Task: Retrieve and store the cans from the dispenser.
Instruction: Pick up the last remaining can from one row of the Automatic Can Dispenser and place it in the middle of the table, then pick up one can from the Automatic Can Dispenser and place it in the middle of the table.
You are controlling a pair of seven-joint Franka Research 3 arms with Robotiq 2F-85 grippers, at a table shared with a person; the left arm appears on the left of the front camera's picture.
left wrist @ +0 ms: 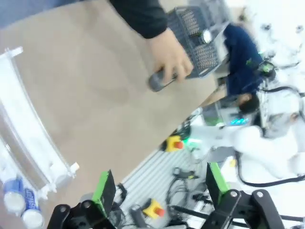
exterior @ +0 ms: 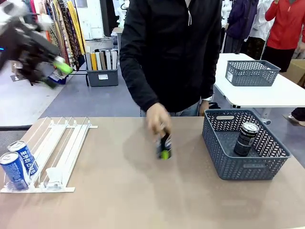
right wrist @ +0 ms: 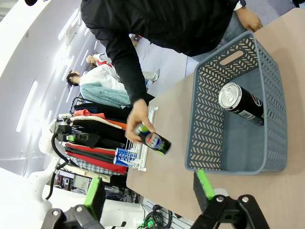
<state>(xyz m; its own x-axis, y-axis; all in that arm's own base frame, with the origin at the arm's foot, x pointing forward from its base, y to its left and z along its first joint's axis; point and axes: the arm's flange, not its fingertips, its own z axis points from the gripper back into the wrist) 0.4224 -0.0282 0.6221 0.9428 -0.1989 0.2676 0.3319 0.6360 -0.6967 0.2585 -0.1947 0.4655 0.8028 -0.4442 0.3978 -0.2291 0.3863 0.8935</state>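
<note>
Dark can in the person's hand at mid tabletop, apparently bound for the basket. Two blue cans sit in the dispenser. Left gripper and right gripper both stand open and empty. Next move, likely: reach for a blue can.

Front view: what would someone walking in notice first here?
A person's hand at the middle of the beige table grips a dark slim drink can with a green band. To the right, a second dark can stands inside a grey-blue lattice plastic basket; at the left, two blue cans sit at the front of a white sloped plastic rack.
</note>
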